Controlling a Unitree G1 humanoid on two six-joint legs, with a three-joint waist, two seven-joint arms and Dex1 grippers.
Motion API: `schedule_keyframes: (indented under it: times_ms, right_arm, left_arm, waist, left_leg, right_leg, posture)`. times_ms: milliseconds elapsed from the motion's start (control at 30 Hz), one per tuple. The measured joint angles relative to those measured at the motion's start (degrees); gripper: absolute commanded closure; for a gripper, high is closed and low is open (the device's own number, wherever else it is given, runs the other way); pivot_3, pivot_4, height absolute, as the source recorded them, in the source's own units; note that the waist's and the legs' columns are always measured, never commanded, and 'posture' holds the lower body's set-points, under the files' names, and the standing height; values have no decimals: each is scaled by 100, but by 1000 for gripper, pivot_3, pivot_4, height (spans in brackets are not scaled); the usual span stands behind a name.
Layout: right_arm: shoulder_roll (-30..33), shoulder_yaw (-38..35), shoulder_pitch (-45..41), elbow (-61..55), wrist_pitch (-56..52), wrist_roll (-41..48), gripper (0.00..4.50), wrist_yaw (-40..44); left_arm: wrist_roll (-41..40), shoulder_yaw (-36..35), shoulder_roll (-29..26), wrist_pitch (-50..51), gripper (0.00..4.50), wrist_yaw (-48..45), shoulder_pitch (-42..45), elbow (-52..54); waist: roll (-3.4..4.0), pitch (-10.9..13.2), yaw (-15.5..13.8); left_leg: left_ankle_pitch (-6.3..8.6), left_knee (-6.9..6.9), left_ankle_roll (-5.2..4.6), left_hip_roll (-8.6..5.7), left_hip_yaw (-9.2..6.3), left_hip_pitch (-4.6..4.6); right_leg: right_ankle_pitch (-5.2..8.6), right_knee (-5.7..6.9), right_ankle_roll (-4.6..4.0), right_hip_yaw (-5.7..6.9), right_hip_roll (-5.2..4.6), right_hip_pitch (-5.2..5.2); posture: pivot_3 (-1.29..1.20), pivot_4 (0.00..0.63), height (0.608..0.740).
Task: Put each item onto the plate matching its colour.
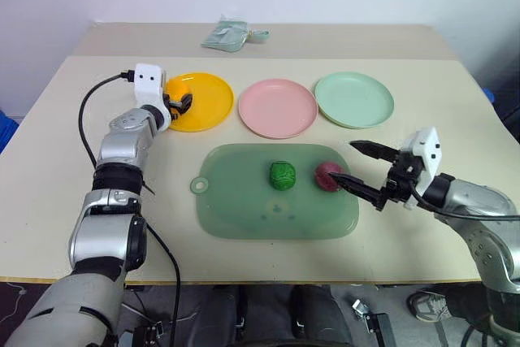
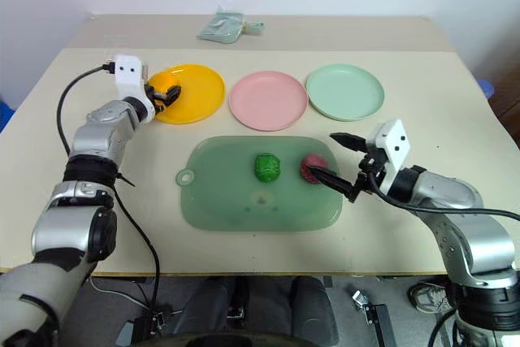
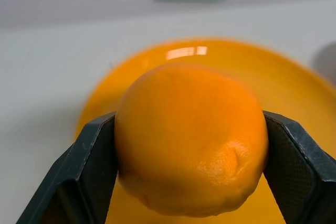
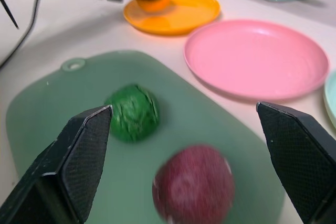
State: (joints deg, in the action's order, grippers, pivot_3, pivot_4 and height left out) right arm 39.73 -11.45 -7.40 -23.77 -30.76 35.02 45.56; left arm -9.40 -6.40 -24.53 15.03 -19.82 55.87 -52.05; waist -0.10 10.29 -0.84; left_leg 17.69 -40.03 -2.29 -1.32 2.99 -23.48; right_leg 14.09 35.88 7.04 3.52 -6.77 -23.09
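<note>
Green board [image 1: 244, 209] lies nearest on the surface [image 1: 455, 225], carrying the green item [image 1: 282, 175] mid-board and the magenta-red item [image 1: 327, 175] to its right. My right end effector [image 1: 362, 167] has its fingers wide apart, holding nothing, just right of the magenta-red item. My left end effector [image 1: 180, 101] is clamped on the orange item [image 3: 191, 137] over the left side of the yellow-orange plate [image 1: 207, 111]. Pink plate [image 1: 277, 107] and mint plate [image 1: 354, 99] sit to the right of it, both bare. Pale pouch [image 1: 227, 35] at the far edge.
</note>
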Motion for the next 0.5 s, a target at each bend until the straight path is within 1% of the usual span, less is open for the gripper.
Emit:
schedule_keyframes:
  times_ms: [67,167,233,300,367,467,500]
  right_arm:
    - [-45,68,-28,0,-89,9,0,-77]
    - [-45,383,-87,-111,-245,-15,0,-127]
    - [-54,684,-164,-293,-272,-132,0,-197]
    - [-88,955,-285,-380,-271,-302,0,-278]
    - [-212,1340,-554,-390,-252,-579,0,-381]
    - [-405,1833,-843,-339,-256,-909,0,-492]
    - [-528,2081,-1065,-264,-288,-1066,0,-552]
  left_arm:
    - [36,0,-15,-119,34,-41,129,-257]
    - [188,11,-106,-463,34,-26,210,-436]
    - [241,-10,-210,-779,34,-22,160,-308]
    - [228,-112,-269,-1047,34,-79,12,75]
    - [68,-172,-492,-1203,34,-468,-623,1091]
    - [-211,-139,-679,-1136,34,-1188,-1625,2482]
    - [-476,-115,-889,-971,34,-1632,-2258,3279]
  waist:
    - [-1,0,1]
    - [-1,0,11]
    - [-1,1,24]
    - [-1,1,24]
    - [0,0,67]
    - [1,-1,62]
    - [0,-1,95]
  left_leg:
    - [0,0,0,0,0,0]
    - [-1,1,1,2,2,0]
    - [-1,3,4,4,3,-1]
    - [-1,2,4,5,6,-2]
    - [-1,6,6,8,12,0]
    - [-3,4,9,8,9,-1]
    - [-3,4,10,9,11,-1]
  right_leg:
    - [0,0,0,0,0,0]
    - [0,0,0,0,0,-4]
    - [0,3,0,-1,0,-9]
    - [0,5,0,-2,-1,-12]
    - [0,7,0,-4,-3,-18]
    - [0,10,-1,-3,-3,-18]
    - [0,9,-1,-5,-4,-20]
  posture:
    - [0,150,740]
    - [0,150,740]
    - [0,150,740]
    - [0,150,740]
    - [0,150,740]
    - [0,150,740]
    - [0,150,740]
